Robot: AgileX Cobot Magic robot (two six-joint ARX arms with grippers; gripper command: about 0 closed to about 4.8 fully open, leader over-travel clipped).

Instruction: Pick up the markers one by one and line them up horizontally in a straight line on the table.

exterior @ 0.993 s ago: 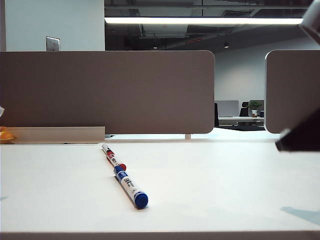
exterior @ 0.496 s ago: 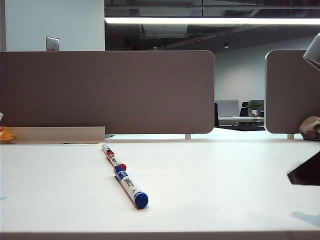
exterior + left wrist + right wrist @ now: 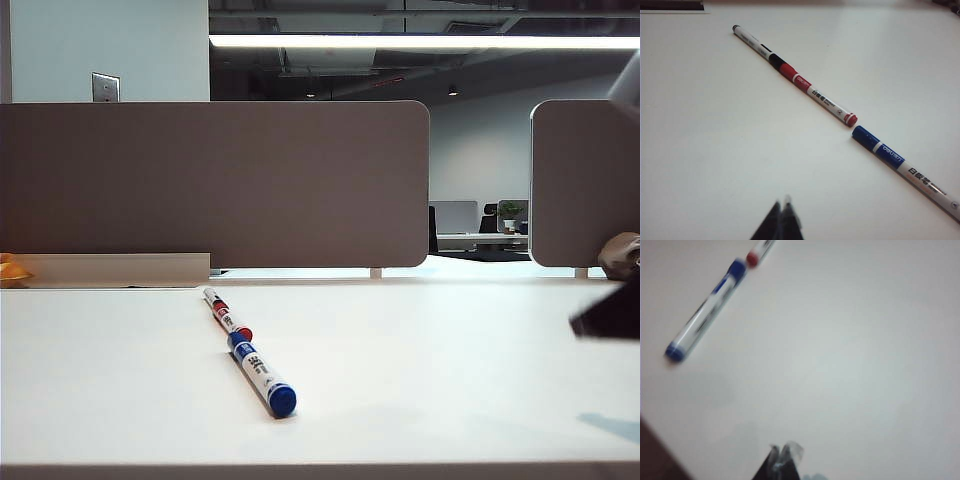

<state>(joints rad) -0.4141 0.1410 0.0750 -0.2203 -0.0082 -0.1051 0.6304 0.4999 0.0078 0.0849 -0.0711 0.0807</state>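
Three markers lie end to end in one slanted line on the white table (image 3: 450, 350). The black marker (image 3: 756, 44) is farthest, the red marker (image 3: 817, 95) in the middle, and the blue marker (image 3: 905, 170) nearest the front edge. In the exterior view I see the blue marker (image 3: 262, 377), the red marker (image 3: 230, 320) and the far black marker (image 3: 210, 296), much foreshortened. My left gripper (image 3: 781, 204) hangs shut and empty, well short of the line. My right gripper (image 3: 782, 450) is also shut and empty, far from the blue marker (image 3: 702, 315). A dark part of the right arm (image 3: 610, 315) shows at the exterior view's right edge.
Grey-brown partition panels (image 3: 215, 185) stand along the back of the table, with another panel (image 3: 585, 180) at the right. An orange object (image 3: 10, 268) sits at the far left edge. The table's front edge (image 3: 320, 468) runs along the bottom.
The dark part of the right arm at the right edge dropped lower and drew back rightwards, then rose a little. The markers have not moved.
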